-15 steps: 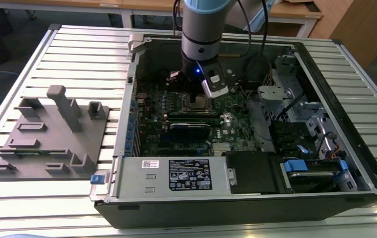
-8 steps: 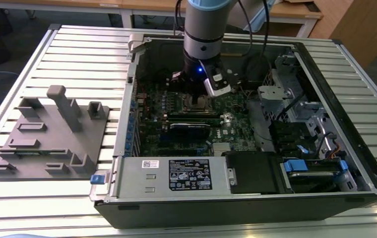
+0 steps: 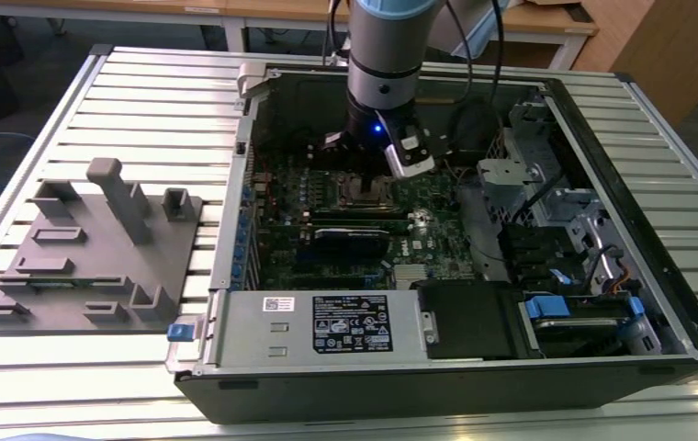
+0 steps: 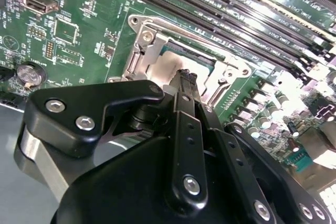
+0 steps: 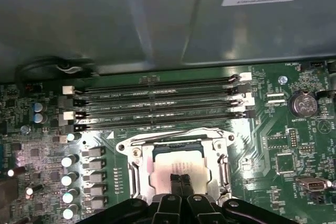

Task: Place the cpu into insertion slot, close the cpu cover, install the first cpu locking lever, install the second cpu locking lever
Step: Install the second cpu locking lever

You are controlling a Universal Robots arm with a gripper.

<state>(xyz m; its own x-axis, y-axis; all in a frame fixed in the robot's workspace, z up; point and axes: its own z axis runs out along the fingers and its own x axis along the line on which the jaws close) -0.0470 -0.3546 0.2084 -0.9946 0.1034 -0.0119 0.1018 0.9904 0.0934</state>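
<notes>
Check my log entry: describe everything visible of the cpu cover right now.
The cpu cover is a thin silvery metal frame with a square window, lying flat over the insertion slot on the green board. The cpu shows tan through the window. The gripper, jaws together, sits over the window's near edge.

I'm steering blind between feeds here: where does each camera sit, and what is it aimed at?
Exterior view: off the arm, above the table, looking down into the open computer case; arm and gripper show.
First wrist view: on the arm, facing the cpu in the insertion slot; fingertips show.
Second wrist view: on the arm, behind the gripper.
Both wrist views share the cpu cover.
</notes>
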